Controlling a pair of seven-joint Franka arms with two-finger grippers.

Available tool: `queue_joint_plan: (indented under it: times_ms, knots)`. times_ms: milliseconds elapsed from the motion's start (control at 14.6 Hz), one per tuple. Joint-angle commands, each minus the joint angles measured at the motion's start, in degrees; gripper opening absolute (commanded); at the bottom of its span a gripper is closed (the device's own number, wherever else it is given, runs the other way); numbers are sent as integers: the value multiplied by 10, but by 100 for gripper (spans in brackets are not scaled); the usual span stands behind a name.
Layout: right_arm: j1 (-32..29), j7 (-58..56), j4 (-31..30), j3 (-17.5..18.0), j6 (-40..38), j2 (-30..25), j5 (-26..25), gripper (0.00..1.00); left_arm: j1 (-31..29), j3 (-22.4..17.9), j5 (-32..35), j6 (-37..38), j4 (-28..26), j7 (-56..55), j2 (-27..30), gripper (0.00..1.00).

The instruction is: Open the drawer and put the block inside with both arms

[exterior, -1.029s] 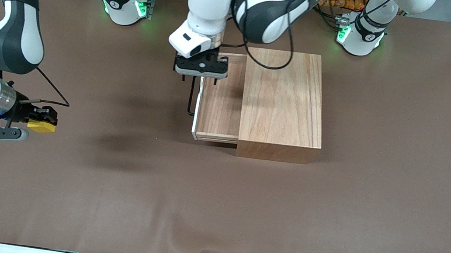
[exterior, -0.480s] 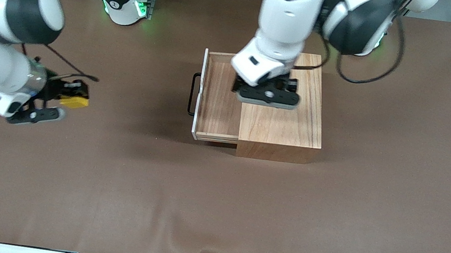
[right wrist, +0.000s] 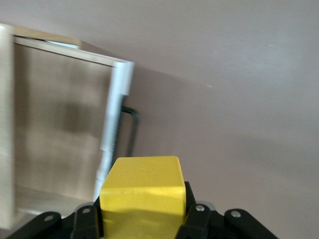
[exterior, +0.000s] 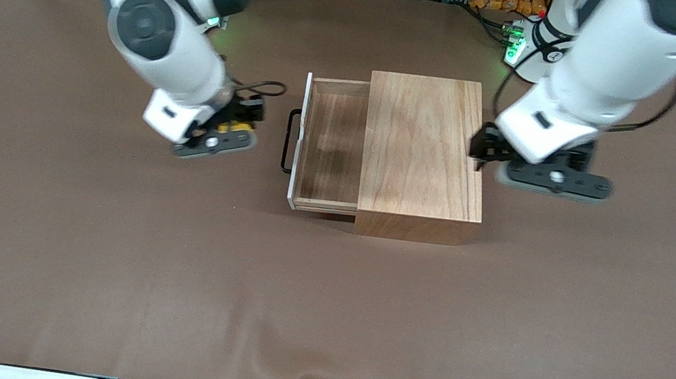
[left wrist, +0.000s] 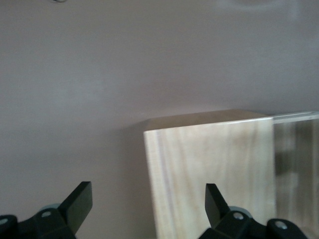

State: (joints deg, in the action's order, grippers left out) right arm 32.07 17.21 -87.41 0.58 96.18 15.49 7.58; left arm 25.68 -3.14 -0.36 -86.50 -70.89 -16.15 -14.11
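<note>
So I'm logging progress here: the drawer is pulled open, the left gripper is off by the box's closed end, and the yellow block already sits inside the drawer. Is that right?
Not quite. The block is not in the drawer yet: the right gripper holds it over the table in front of the drawer's handle, as the right wrist view shows. The drawer is open, and the left gripper is open by the box's closed end.

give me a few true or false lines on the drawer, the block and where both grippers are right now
1. The drawer is pulled out of the wooden box. True.
2. The block lies inside the drawer. False: the right gripper holds it above the table, just in front of the drawer's handle.
3. The left gripper grips the handle. False: it hangs open at the box's end toward the left arm, holding nothing.
4. The drawer tray has nothing in it. True.
5. The right gripper is shut on the block. True.
</note>
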Motion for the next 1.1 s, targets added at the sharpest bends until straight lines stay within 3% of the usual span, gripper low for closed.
queue_joint_plan:
  times_ms: [0, 275, 480, 892, 961, 1029]
  knots:
    - [35, 54, -1, -8, 37, 26, 4, 0, -53, 7, -10, 34, -18, 72, 40, 100]
    - [83, 98, 0, -8, 93, 88, 3, 0, -98, 8, -10, 74, -31, 84, 75, 100]
    - [116, 152, 0, -8, 153, 123, -1, 0, -139, 9, -15, 74, -80, 113, 120, 100]
    - [148, 174, -1, -8, 187, 162, -3, 0, -198, 7, -42, 38, -196, 114, 200, 100]
    - [150, 179, -1, -9, 187, 165, -3, 14, -197, 7, -41, 37, -203, 113, 204, 100]
    - [151, 190, 0, -8, 187, 166, -4, 40, -198, 7, -41, 36, -203, 113, 204, 100]
